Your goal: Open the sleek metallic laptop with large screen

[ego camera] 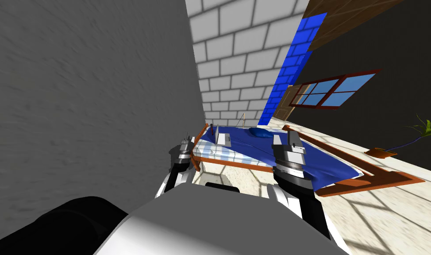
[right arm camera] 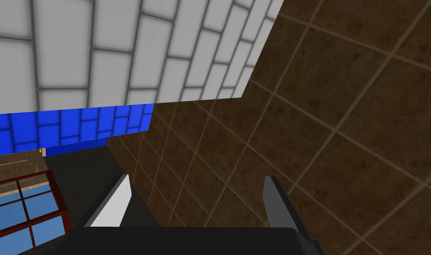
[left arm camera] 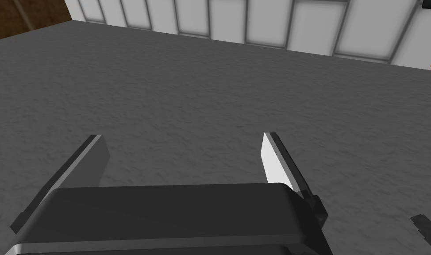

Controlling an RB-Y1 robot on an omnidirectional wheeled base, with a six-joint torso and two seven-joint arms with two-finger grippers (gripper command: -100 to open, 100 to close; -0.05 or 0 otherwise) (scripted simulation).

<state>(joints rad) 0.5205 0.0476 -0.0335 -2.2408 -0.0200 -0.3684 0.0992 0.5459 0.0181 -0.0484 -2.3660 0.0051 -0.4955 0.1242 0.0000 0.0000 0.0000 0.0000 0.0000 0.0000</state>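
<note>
A small light grey laptop (ego camera: 223, 138) lies on a bed (ego camera: 236, 162) with a blue cover, near the bed's left side, ahead of me. I cannot tell how far its lid stands. My left gripper (ego camera: 184, 141) is raised by the bed's near left corner, short of the laptop. In the left wrist view the left gripper (left arm camera: 181, 137) is open with nothing between its fingers, facing a dark grey wall. My right gripper (ego camera: 292, 133) is held up in front of the bed, short of it, pointing up towards the ceiling. Its wrist view shows the right gripper (right arm camera: 197, 178) open, holding nothing.
The bed has an orange-brown wooden frame (ego camera: 369, 179) and a blue pillow (ego camera: 259, 132) at its far end. A dark grey wall (ego camera: 86, 97) runs close along my left. A potted plant (ego camera: 382, 152) stands on the pale tiled floor (ego camera: 387, 212) at the right.
</note>
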